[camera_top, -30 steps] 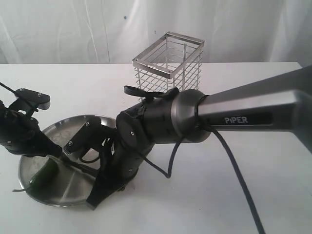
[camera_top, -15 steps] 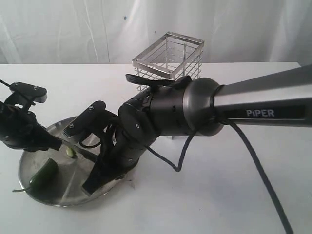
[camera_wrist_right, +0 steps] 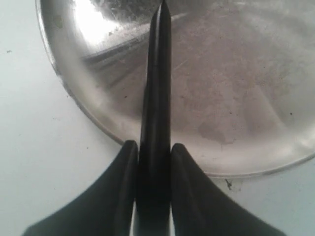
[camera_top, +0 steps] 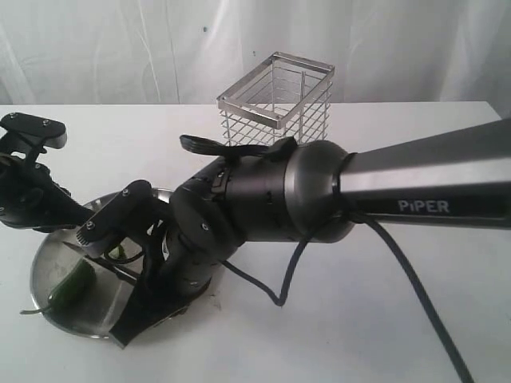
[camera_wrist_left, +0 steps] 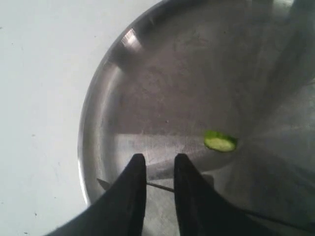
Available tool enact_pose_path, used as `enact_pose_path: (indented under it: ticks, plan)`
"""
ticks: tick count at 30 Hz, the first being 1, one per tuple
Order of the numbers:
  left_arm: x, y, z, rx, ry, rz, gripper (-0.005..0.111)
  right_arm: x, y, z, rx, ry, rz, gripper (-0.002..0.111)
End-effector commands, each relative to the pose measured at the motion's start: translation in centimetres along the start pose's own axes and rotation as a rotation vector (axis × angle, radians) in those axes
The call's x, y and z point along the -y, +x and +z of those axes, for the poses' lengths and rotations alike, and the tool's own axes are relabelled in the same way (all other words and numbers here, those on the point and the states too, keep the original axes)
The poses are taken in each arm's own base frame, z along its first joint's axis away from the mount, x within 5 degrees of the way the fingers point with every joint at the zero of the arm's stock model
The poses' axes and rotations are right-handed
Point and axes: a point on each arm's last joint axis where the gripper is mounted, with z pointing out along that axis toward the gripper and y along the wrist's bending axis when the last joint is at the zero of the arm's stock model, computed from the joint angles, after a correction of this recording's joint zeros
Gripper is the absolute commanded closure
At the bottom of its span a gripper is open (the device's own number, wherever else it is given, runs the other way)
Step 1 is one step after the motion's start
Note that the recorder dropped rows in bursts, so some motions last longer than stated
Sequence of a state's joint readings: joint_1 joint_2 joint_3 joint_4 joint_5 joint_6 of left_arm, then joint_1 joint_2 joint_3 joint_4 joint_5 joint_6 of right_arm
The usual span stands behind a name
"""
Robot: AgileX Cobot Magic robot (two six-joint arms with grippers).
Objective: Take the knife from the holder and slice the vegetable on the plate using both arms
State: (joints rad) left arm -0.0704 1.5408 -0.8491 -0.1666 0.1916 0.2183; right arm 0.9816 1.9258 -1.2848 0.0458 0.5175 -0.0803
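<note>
The steel plate (camera_top: 54, 257) lies at the front left. On it are the green chili (camera_top: 73, 282) and one cut slice (camera_top: 118, 252), pale inside (camera_wrist_left: 220, 141). My right gripper (camera_wrist_right: 154, 147) is shut on the black handle of the knife (camera_wrist_right: 156, 73), whose dark blade (camera_top: 100, 262) reaches over the plate (camera_wrist_right: 221, 88). In the exterior view this gripper (camera_top: 140, 311) sits low at the plate's near rim. My left gripper (camera_top: 68, 214) hangs above the plate's far left side, off the chili. Its fingers (camera_wrist_left: 138, 167) stand slightly apart with nothing between them, over the plate (camera_wrist_left: 162, 88).
The chrome wire holder (camera_top: 275, 100) stands upright behind the plate, with nothing showing inside. The bulky right arm (camera_top: 319, 199) stretches across the middle of the white table, with a black cable (camera_top: 399, 287) hanging from it.
A slice has come off the chili and lies on the plate. My left gripper has opened partway and risen. The right arm has shifted left with the knife.
</note>
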Motion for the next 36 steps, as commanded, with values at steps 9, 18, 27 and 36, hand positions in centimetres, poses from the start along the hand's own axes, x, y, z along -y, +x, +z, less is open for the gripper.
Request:
enact_pose_path:
  ticks: [9, 18, 27, 36]
  plan:
    - [0.0, 0.0, -0.4, 0.001, 0.006, -0.025, 0.079, -0.6, 0.1, -0.5, -0.015, 0.0, -0.025, 0.108]
    - [0.0, -0.1, -0.4, 0.003, 0.006, -0.027, 0.079, -0.3, -0.2, -1.0, 0.006, 0.038, -0.022, 0.108]
    - [0.0, -0.1, -0.4, 0.005, 0.005, -0.032, 0.079, -0.6, 0.3, -1.4, -0.018, 0.035, -0.019, 0.108]
    - [0.0, -0.1, -0.4, 0.011, 0.003, -0.035, 0.079, -1.4, 0.2, -1.3, -0.004, 0.025, -0.032, 0.108]
